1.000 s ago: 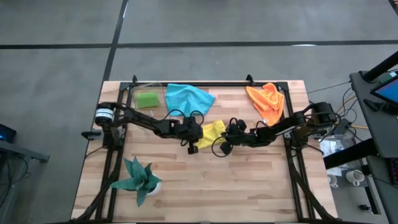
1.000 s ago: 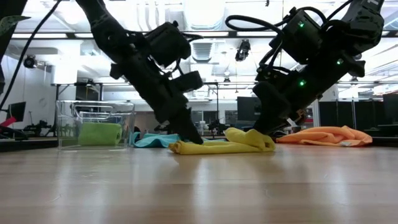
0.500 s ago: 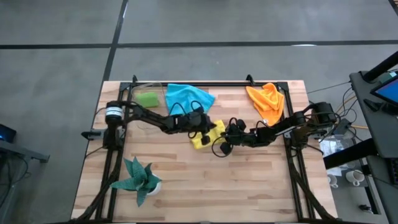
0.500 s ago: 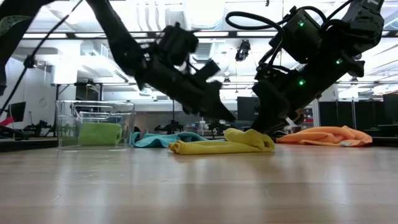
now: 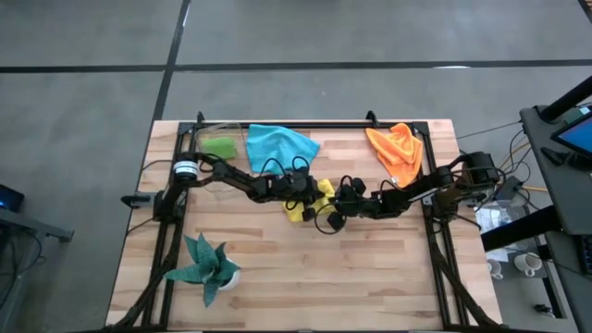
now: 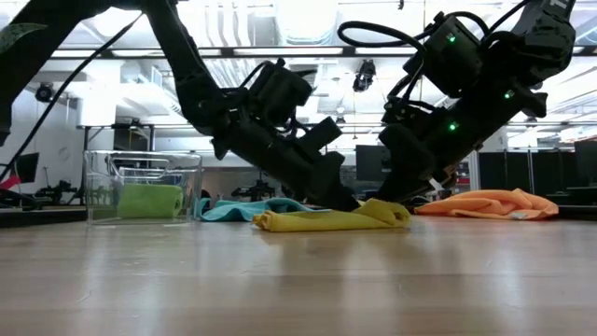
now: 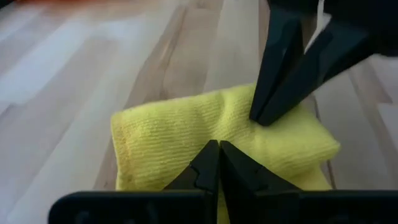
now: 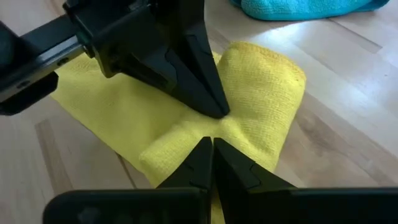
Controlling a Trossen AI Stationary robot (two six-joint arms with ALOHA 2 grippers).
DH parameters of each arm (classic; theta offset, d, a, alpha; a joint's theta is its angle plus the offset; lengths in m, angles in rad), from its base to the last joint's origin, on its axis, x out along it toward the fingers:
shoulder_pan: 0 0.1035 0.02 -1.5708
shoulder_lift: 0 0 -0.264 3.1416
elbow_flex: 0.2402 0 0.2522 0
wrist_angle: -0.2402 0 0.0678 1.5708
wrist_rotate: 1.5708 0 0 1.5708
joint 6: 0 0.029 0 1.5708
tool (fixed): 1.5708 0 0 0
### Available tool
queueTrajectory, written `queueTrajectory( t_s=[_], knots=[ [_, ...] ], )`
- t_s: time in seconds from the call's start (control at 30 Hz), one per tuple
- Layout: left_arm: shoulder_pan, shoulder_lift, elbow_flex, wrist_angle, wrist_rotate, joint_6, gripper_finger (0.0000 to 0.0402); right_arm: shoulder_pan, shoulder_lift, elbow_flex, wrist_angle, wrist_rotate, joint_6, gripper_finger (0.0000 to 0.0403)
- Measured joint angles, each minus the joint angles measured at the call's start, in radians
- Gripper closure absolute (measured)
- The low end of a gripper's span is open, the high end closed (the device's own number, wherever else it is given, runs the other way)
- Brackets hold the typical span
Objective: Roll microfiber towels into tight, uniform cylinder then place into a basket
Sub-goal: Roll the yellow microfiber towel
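Observation:
A yellow towel [image 5: 308, 200], folded into a thick pad, lies flat on the wooden table's middle. My left gripper [image 7: 217, 145] and my right gripper [image 8: 210, 142] are both shut. Their tips meet on the pad from opposite sides, a finger's width apart. A rolled green towel [image 6: 149, 201] lies inside the clear basket [image 6: 98, 187] at the far left. At the far edge, a blue towel [image 5: 280, 144] lies crumpled and an orange towel [image 5: 398, 148] lies in a heap toward the far right. My left gripper sets its shut fingertips on the top of the yellow pad near its middle [image 7: 205, 134]. It comes slanting down from the table's left. The pad lies flat on the table under them. My right gripper sets its shut fingertips on the pad's top [image 8: 186, 134], slanting down from the table's right. The cloth is creased and dented around the tips. The towel stays on the table.
A teal spiky plant in a white pot [image 5: 205, 262] stands near the front left. A black metal frame [image 5: 277, 126] runs along the table's far edge and sides. Bare wood lies in front of the yellow towel.
My left gripper has left the yellow towel's left end, swung toward the table's right and tipped flatter. It is now on the pad beside my right gripper. The towel's raised fold at its right end now sits lower.

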Motion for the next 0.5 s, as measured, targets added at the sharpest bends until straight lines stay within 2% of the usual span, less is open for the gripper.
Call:
queueTrajectory(
  t_s=[0.17, 0.33, 0.5],
  knots=[
    [0.0, -0.001, -0.025, 0.005, -0.008, 0.0, 0.0402, 0.002, -0.016, 0.0, -0.001, 0.001, -0.052, 0.0394],
    [0.0, -0.004, -0.041, 0.008, -0.009, 0.001, 0.0402, 0.009, -0.122, 0.0, -0.042, 0.005, -0.095, 0.0392],
    [0.0, -0.004, -0.045, 0.006, -0.01, 0.001, 0.0402, 0.026, -0.221, -0.004, -0.201, 0.004, 0.012, 0.0361]
  ],
)
